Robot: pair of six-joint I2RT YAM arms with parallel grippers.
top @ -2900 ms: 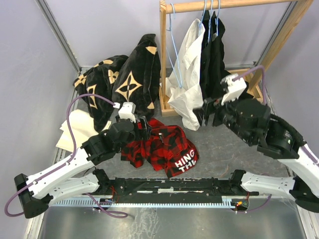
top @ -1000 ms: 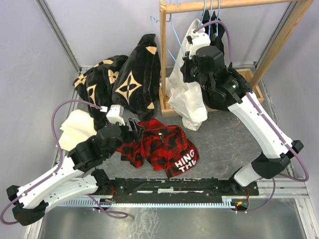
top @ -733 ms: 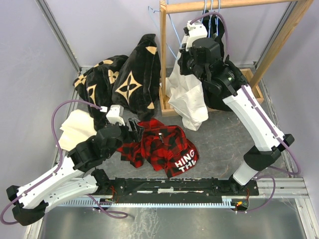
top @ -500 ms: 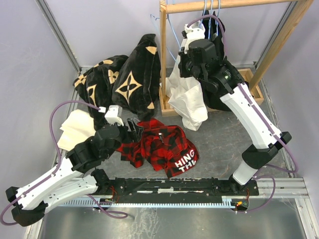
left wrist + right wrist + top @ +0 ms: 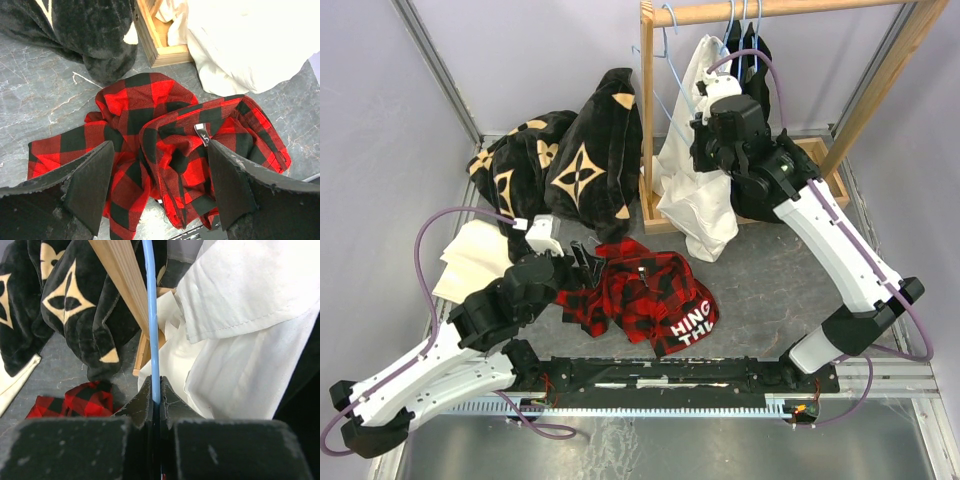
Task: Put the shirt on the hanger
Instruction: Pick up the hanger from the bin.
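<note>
Checking top view: shirt (image 5: 640,295) lies crumpled on the table (image 5: 770,290), just beyond the arm bases, with white lettering facing up at its near right corner. Your left gripper (image 5: 582,262) sits at the shirt's left edge, fingers spread, holding nothing. Your right gripper (image 5: 708,152) is up by the rail (image 5: 770,10), in front of the white shirt (image 5: 695,200). Hanger (image 5: 667,70) has its hook at the rail's left end, beside the post, and its wire runs down toward the right gripper. Black fabric (image 5: 580,160) is heaped behind the shirt, left of the rail's foot.

Left wrist: fingers (image 5: 92,185) are wide apart over the shirt (image 5: 165,95) with nothing between them. Can't tell you whether the tips touch cloth. Shirt is bunched, with a small label (image 5: 201,131) showing on a fold. Black fabric (image 5: 85,30) touches its far edge. Rail foot (image 5: 160,45) and white shirt (image 5: 245,45) lie beyond.

Right wrist: right gripper (image 5: 155,390) has its jaws pressed together, pinching the hanger (image 5: 151,315). The blue wire runs straight up from the tips alongside the wooden post (image 5: 120,275). White shirt (image 5: 250,315) is to the right, black fabric (image 5: 70,305) to the left. A corner of the shirt (image 5: 75,400) shows on the table, lower left.
</note>
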